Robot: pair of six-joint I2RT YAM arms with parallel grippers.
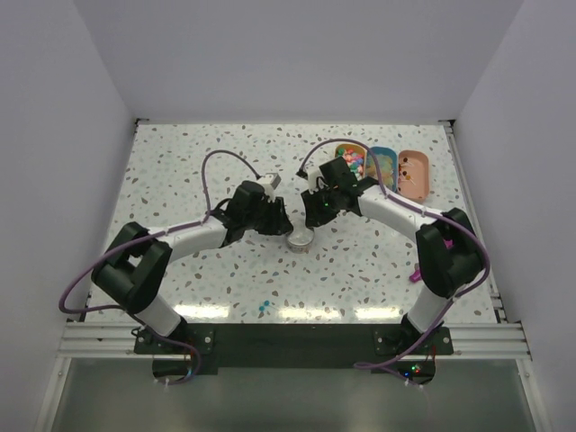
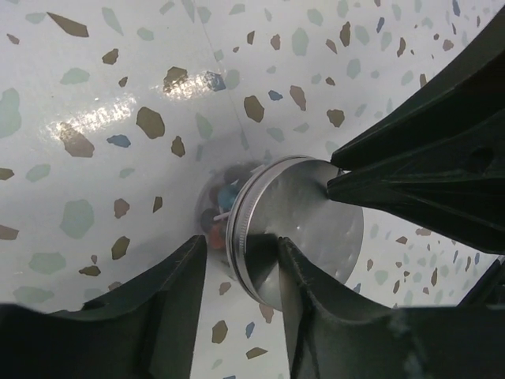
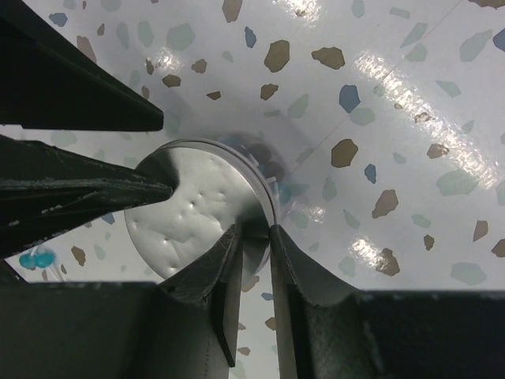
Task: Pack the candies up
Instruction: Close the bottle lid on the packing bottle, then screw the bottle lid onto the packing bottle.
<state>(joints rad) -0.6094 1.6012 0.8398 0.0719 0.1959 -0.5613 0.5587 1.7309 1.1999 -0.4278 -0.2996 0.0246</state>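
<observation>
Mid-table, between the two arms: a small clear jar (image 1: 300,239) with a metal lid (image 2: 304,229) on top. The candies (image 2: 219,207) are inside it, a dark mix showing through the wall just under the lid's rim. Three trays (image 1: 382,168) sit far right, well apart from this.

Right gripper (image 3: 254,230): fingers drawn nearly together, nipped on the lid's rim at its edge. Left gripper (image 2: 241,241): fingers half-spread, astride the lid's ridged side wall and the jar's shoulder. Cannot tell whether they bear on it or merely flank it.

Step in hand, as I read it: seating or tightening the lid. Packing looks nearly done.

To do it well:
- One gripper should steady the jar by its body, below the lid, or both will fight over the same piece.
- The edge pinch is off-centre, so any turn should swing about the lid's middle, not the wrist's own line.
- Keep the lid flat to the mouth so it does not seat crooked.
- Squeeze lightly. The jar is small and could skid or tip on the smooth table (image 1: 225,153).

Orientation: the candies are a loose heap with no shared direction or long axis. The jar holding them stands upright, mouth and lid up, axis vertical. It looks squat, though its body is mostly hidden.
</observation>
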